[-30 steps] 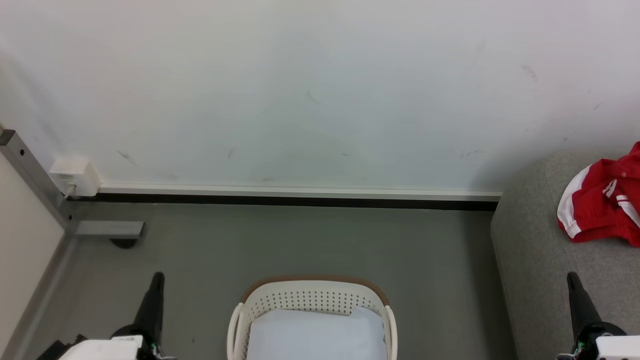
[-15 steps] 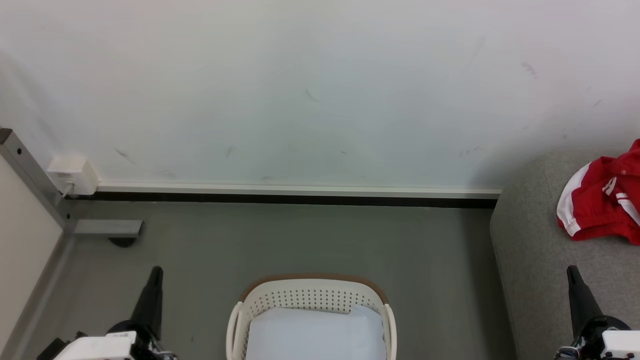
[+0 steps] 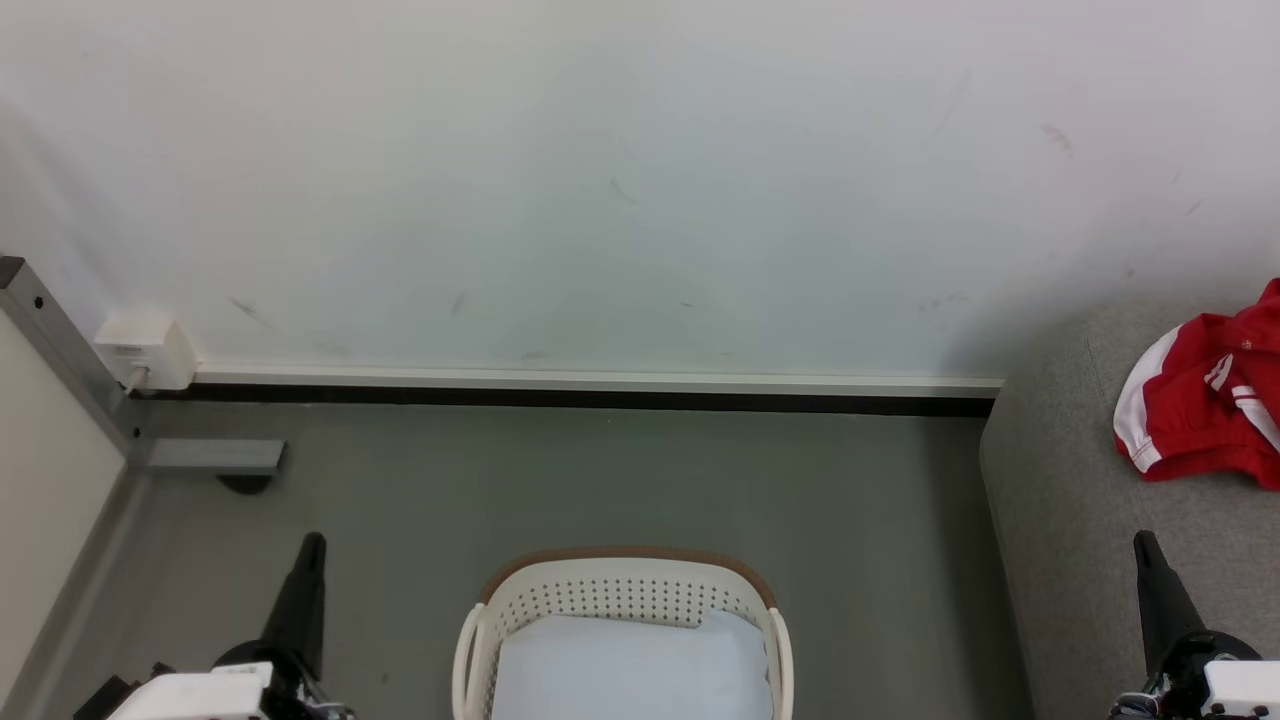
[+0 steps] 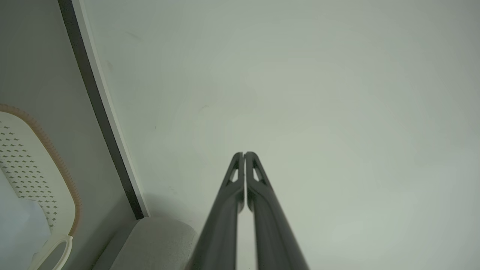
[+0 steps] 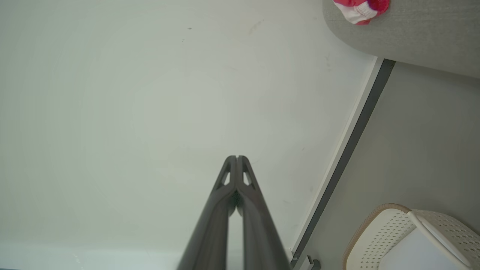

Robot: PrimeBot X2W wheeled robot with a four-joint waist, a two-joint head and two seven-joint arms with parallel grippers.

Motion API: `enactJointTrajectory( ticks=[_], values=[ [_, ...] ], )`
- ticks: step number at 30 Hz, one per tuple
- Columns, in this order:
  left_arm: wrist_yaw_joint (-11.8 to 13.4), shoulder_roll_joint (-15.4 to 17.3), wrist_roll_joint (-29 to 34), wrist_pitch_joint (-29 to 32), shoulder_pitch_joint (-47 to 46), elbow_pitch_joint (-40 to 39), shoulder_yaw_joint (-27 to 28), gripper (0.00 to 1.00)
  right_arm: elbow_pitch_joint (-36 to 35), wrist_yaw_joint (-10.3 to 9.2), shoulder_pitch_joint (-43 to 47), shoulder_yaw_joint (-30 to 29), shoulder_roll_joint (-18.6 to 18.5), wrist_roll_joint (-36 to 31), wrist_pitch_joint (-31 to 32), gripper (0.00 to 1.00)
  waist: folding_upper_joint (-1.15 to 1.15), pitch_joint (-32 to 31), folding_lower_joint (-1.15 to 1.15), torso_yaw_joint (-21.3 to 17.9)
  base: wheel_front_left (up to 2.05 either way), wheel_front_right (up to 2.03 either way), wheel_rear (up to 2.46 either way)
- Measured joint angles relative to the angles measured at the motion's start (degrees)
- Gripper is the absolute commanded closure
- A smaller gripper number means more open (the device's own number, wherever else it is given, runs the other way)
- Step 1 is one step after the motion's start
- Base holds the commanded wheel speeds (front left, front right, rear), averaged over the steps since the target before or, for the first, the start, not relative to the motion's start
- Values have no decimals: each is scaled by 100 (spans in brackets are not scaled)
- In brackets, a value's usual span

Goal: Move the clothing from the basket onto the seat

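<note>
At the near edge of the head view, the left hand point(image 3: 312, 548) is pointing up from the lower left and the right hand point(image 3: 1143, 545) from the lower right, each appearing as one dark spike, so the gap between the fingers is not readable there. The wrist views are settling it: the left hand point(image 4: 244, 154) is showing its two fingers pressed together at the tips with nothing between them, and the right hand point(image 5: 237, 157) is showing the same, both aimed at bare wall.

Between the hands, the basket point(image 3: 620, 556) is sitting on the grey floor point(image 3: 600, 480), with a pale sheet point(image 3: 630, 670) lying flat inside it. The left wrist view is catching the basket's brown rim and one white handle at its left edge; the right wrist view is catching the basket's corner at its lower right.

Farther off on the right, the sofa point(image 3: 1070, 520) is standing against the wall point(image 3: 600, 180), and the clothing point(image 3: 1210, 410) is lying crumpled on its cushion, running off the picture's right edge, well apart from the basket. The right wrist view is showing a red and white bit of it near the sofa's rounded edge.

At the far left, a small white box point(image 3: 145, 350) is sitting just above the skirting board point(image 3: 600, 382), beside a grey metal post point(image 3: 60, 350).
</note>
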Motion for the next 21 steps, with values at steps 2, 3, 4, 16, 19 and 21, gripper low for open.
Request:
enactJointTrajectory(
  ticks=[2,3,4,16,19,21],
  values=[
    [0,0,0,0,0,0,0,100,0,0,-1,0,0,0,0,100,0,0,0,0,0,0,0],
    [0,0,0,0,-1,0,0,100,0,0,-1,0,0,0,0,100,0,0,0,0,0,0,0],
    [0,0,0,0,-1,0,0,100,0,0,-1,0,0,0,0,100,0,0,0,0,0,0,0],
    [0,0,0,0,-1,0,0,100,0,0,-1,0,0,0,0,100,0,0,0,0,0,0,0],
    [0,0,0,0,-1,0,0,100,0,0,-1,0,0,0,0,100,0,0,0,0,0,0,0],
    [0,0,0,0,-1,0,0,100,0,0,-1,0,0,0,0,100,0,0,0,0,0,0,0]
  ],
)
